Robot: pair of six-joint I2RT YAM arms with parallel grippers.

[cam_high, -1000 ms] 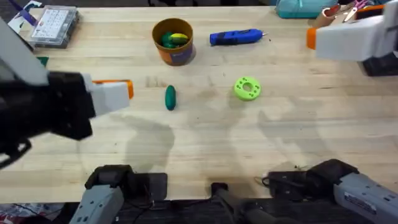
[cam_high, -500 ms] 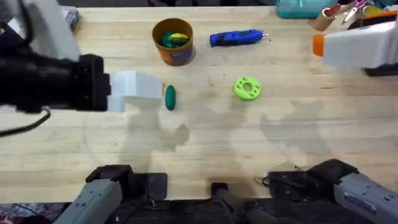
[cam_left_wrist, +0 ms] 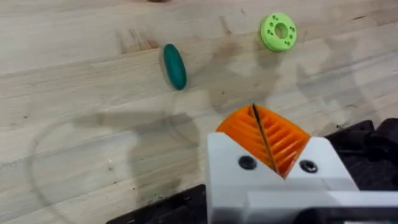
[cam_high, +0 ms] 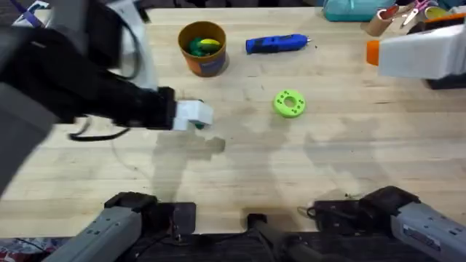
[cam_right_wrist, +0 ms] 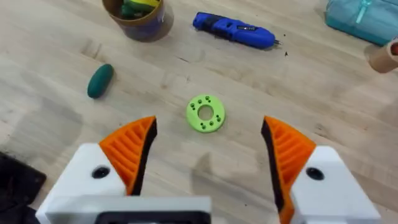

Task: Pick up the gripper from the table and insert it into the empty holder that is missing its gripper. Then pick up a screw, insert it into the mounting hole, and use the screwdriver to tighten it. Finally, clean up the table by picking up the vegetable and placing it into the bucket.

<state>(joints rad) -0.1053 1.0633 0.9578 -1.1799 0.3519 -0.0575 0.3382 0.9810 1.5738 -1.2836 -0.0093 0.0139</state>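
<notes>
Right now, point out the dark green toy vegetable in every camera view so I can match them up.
Overhead: the vegetable lies left of centre, mostly hidden under the left claw.
Left wrist: upper middle, whole, on bare wood.
Right wrist: left side, below the bucket.
Shared landmark: the light green ring disc.

bright, soft shadows, blurred arm

Dark green vegetable (cam_left_wrist: 175, 66) lies flat on the wood, near orange bucket (cam_high: 202, 48).

no legible text or labels anywhere
</notes>
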